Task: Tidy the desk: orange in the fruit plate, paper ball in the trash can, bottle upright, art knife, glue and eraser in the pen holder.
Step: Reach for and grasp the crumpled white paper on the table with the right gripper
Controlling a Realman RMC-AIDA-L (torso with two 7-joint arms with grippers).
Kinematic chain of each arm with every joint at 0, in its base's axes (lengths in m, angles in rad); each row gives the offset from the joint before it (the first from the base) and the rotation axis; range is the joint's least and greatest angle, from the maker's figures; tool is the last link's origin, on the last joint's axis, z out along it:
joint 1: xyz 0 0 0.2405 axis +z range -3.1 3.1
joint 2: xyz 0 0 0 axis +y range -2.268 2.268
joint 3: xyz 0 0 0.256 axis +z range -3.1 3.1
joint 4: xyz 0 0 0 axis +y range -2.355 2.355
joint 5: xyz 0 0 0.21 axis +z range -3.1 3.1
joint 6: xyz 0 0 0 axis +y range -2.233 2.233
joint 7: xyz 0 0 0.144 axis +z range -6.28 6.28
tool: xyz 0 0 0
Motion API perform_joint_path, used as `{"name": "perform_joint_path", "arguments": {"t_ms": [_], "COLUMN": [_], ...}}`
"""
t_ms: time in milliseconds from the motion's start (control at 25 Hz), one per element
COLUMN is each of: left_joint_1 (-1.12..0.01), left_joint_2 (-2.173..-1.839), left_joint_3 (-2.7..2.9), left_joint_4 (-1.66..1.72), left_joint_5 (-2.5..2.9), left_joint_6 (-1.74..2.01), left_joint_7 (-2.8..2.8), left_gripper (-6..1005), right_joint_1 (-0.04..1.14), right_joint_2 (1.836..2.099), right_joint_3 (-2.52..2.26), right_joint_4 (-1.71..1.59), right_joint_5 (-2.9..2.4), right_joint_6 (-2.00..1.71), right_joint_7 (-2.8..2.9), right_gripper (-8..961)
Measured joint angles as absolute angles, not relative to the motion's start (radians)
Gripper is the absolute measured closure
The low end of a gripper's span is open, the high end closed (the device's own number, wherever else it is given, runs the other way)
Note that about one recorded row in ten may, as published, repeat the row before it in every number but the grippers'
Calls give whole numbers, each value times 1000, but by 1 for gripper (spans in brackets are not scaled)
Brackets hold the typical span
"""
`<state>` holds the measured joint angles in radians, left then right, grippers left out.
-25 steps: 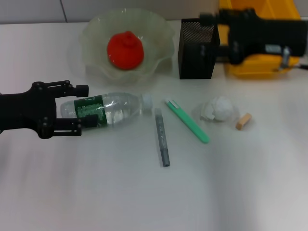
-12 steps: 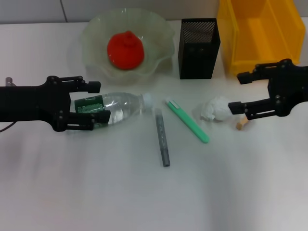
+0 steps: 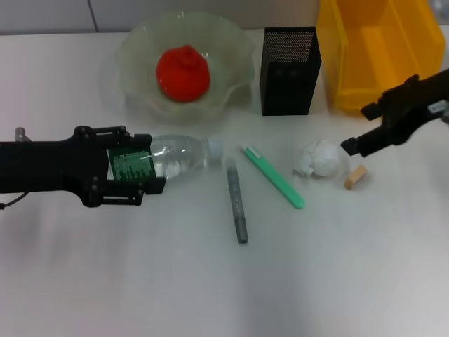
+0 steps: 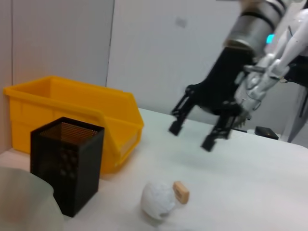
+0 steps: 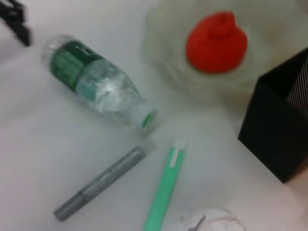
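The bottle lies on its side, cap toward the art knife. My left gripper is open, one finger on each side of the green label. The orange sits in the fruit plate. The paper ball and eraser lie in front of the trash can. My right gripper hangs open just right of and above the paper ball; the left wrist view shows it off the table. The green art knife and grey glue lie mid-table. The pen holder stands upright.
The pen holder stands between the fruit plate and the trash can. The paper ball and eraser nearly touch. In the right wrist view the bottle, glue and art knife lie apart.
My left gripper slid right along the bottle until its fingers flank the label. My right gripper came down from over the trash can to beside the paper ball, then shifted slightly right and back.
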<state>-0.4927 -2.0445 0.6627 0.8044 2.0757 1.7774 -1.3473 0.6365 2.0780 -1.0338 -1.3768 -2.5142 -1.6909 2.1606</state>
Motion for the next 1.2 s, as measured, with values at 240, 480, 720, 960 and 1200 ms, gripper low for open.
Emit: {"name": "perform_joint_path", "arguments": {"t_ms": [240, 480, 720, 960, 1200], "left_joint_1": [-482, -477, -476, -475, -472], "left_joint_2": [-2045, -2045, -2046, -2046, -2046], "left_joint_3": [676, 676, 677, 677, 677], "left_joint_4": [797, 791, 778, 767, 757], "left_joint_5": [2079, 2079, 2079, 2079, 2079], "left_joint_6": [1773, 1764, 1759, 1749, 1744], "left_joint_7": [-1346, -1344, -1340, -1336, -1328], "left_gripper": [224, 224, 225, 226, 226], "right_joint_1": [754, 802, 802, 813, 807], "right_joint_2": [2079, 2081, 2081, 2082, 2082], "right_joint_3": [-1085, -1177, -1300, -1360, -1361], "right_joint_4": [-1135, -1001, -999, -989, -980], "right_joint_5": [-2590, -2597, -2626, -2660, -2661], "right_joint_6": [-1568, -1435, -1372, -1367, -1345], "right_joint_7": [2224, 2291, 2398, 2447, 2450], "right_gripper": [170, 170, 170, 177, 191]}}
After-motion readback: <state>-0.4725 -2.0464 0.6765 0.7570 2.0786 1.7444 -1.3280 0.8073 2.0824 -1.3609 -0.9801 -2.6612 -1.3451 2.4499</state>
